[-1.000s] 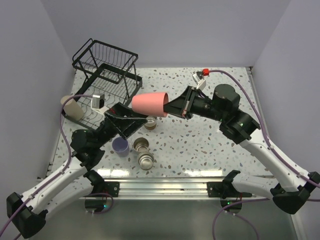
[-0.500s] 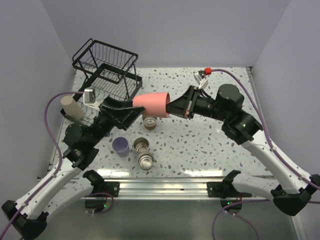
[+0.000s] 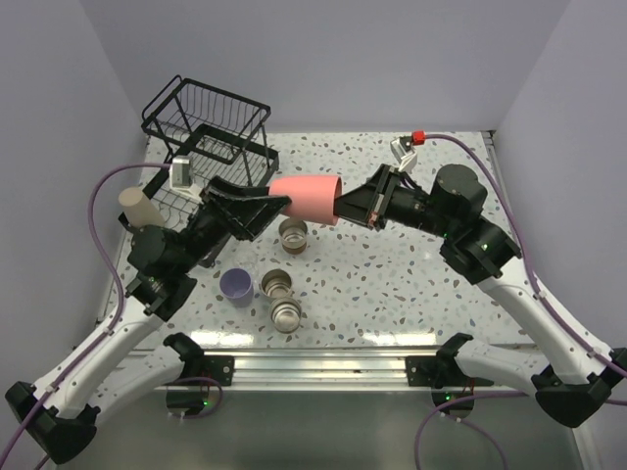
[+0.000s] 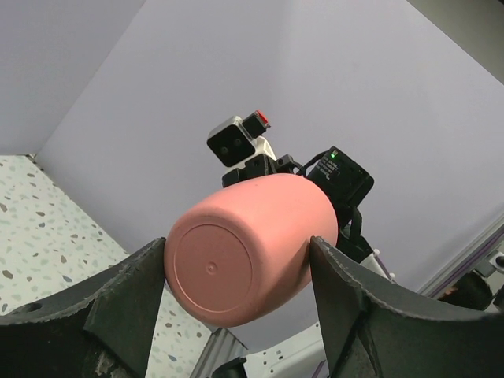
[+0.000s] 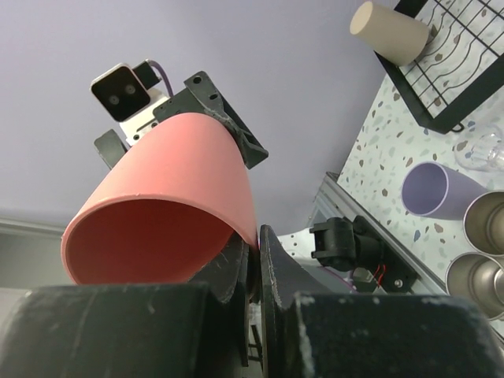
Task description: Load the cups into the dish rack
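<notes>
Near edge of table: two steel cups (image 3: 283, 302) and a lavender cup (image 3: 235, 286) stand mouth-up on the speckled table (image 3: 392, 284). One more steel cup (image 3: 292, 235) stands a little farther in, below the hand-over.

My right fingers (image 3: 343, 203): clamped on the rim of the pink cup (image 3: 306, 199), one finger inside the mouth and one outside. The cup lies on its side in the air, base toward my left arm.

My left fingers (image 3: 272, 204): spread apart, one on each side of the cup's closed base. They touch its wall.

Where the pink cup is: aloft between my two arms, near the rack, not yet in it.

Step, as I judge it: a pass from right to left, the take just made.

What could go wrong: if my right lets go before my left has a firm hold, the cup drops onto the steel cup below. The base is smooth and rounded, so a shallow pinch could squeeze it out. Pushing while both hold could twist the thin rim.

Rack (image 3: 208, 127): black wire, far left corner. A tan cup (image 3: 140, 208) sits tilted at the left end of its lower tray.

Surface and room: white table flecked with grey, and plain pale violet walls (image 3: 392, 59) on three sides.
</notes>
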